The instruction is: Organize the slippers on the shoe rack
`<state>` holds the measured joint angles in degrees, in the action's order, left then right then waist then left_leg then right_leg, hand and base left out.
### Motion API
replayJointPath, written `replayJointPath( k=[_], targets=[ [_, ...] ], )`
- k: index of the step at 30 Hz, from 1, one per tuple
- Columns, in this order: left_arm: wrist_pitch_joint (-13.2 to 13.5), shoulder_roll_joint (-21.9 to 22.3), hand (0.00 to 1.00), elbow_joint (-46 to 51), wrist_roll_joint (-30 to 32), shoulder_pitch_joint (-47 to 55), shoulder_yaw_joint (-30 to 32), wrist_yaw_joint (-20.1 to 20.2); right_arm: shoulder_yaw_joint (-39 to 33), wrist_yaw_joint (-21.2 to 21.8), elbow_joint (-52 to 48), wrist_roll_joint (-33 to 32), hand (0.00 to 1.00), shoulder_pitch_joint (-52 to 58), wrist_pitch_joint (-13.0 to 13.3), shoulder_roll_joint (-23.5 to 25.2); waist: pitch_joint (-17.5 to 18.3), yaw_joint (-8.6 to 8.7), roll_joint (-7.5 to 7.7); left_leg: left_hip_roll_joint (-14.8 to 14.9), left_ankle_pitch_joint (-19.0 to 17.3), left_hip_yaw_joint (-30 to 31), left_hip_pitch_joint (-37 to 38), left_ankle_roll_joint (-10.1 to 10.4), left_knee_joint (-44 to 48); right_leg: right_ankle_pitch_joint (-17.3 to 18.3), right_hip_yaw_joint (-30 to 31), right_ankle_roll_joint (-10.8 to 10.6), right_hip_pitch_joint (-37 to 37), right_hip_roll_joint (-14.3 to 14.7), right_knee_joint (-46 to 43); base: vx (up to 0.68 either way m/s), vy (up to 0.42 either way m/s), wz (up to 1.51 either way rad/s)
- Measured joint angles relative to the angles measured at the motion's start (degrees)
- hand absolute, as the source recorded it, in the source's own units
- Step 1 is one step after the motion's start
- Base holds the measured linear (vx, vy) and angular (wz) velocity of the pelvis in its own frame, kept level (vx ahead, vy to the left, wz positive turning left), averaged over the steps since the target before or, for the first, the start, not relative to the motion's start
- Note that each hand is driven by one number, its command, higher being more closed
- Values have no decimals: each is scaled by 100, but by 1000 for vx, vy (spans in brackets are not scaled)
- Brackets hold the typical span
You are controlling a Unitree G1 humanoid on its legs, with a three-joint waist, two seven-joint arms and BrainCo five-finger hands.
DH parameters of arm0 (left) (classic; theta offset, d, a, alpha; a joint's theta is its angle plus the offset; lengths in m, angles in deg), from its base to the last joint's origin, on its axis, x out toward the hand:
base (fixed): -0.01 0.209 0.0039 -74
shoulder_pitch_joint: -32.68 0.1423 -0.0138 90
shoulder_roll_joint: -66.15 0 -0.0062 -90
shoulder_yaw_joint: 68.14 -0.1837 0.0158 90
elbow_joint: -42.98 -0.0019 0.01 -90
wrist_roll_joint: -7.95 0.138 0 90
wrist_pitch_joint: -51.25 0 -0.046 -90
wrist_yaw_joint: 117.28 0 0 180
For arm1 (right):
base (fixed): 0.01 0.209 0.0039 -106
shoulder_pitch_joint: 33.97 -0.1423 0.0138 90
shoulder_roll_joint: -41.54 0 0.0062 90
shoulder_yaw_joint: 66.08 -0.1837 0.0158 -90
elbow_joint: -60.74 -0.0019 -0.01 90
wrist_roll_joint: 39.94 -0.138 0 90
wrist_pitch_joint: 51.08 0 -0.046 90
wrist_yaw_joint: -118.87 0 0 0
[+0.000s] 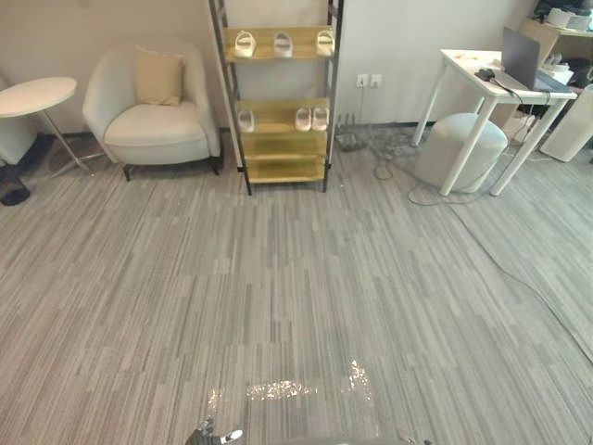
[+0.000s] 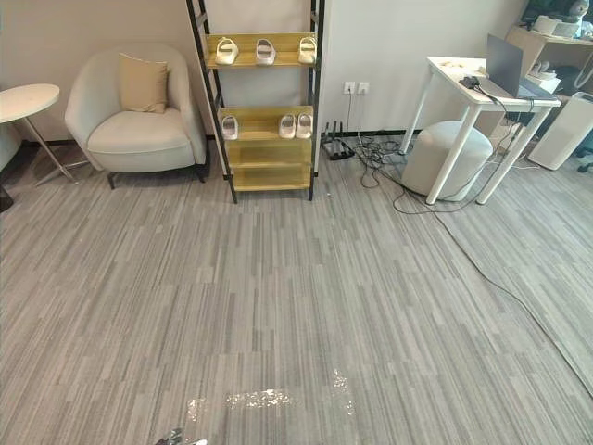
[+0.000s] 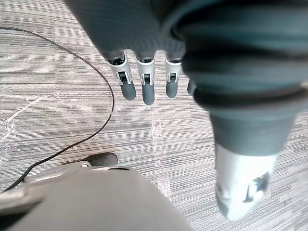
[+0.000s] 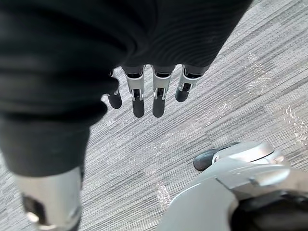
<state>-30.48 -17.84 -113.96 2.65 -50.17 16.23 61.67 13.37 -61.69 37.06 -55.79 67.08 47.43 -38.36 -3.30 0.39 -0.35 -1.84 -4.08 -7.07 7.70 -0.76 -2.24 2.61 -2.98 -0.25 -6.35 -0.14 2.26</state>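
I see 6 slippers (image 1: 283, 44) on the shoe rack (image 1: 283, 169) at the far wall, seemingly 3 per shelf. My left hand (image 3: 147, 82) and right hand (image 4: 161, 94) hang slack-fingered and empty above the carpet (image 1: 278, 297).

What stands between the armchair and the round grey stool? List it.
In the left eye view, the shoe rack with white slippers on two shelves stands between armchair and stool; loose cables lie between rack and stool.
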Motion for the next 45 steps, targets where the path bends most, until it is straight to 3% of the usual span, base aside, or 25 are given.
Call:
replayJointPath(
  k=[8,30,32,34,36,38,40,42,45],
  targets=[
    [0,-6,0,-16,21,-82,-57,4,2,1,9,17,0,-97,1,-5,-72,0,-8,2,10,4,158,16,-147,33,-88,-96,-142,10,86,9,-29,2],
    [-3,-32,0,-12,59,-92,-56,2,176,4,-5,243,0,-228,-2,-29,-177,-4,70,26,28,28,289,95,-238,46,-148,-82,-269,30,134,-18,-39,1],
    [-5,-64,0,-10,57,-146,-52,-1,176,4,-13,243,0,-268,-1,-7,-278,0,115,51,-137,-25,212,325,81,196,-107,-18,-217,15,-145,-24,-46,-10],
    [-5,-91,0,-9,56,-208,-51,-6,178,3,-20,240,0,-288,4,10,-354,0,146,116,-411,-50,-15,347,612,414,-104,41,-67,20,-524,-59,-60,-3],
    [-5,-143,0,-1,54,-261,-36,-9,184,4,-21,239,0,-299,3,25,-435,-19,197,269,-801,-211,-437,590,1711,767,-39,161,106,31,-940,-43,-52,-8],
    [-5,-133,0,68,18,-291,172,-17,180,4,-24,236,0,-325,0,49,-592,-63,307,461,-754,-531,-1240,578,3535,970,102,256,128,-50,-1270,-14,-54,-24],
    [-2,-29,0,129,-1,-273,376,-42,181,-2,-34,234,0,-350,-5,-27,-648,-72,167,715,-887,-758,-1612,364,4436,1103,166,270,94,-68,-1419,41,-25,-24],
    [23,24,0,232,-62,-199,460,-121,182,-4,-32,234,0,-351,-7,-65,-672,-49,108,837,-1027,-865,-1913,405,4593,1177,261,202,26,-200,-1416,138,48,-22],
    [91,38,0,244,-106,-209,447,-125,227,-6,-32,233,0,-415,-12,-103,-672,-65,71,724,-905,-909,-2131,487,3203,1289,437,23,32,-492,-1336,188,148,-21]
  ],
)
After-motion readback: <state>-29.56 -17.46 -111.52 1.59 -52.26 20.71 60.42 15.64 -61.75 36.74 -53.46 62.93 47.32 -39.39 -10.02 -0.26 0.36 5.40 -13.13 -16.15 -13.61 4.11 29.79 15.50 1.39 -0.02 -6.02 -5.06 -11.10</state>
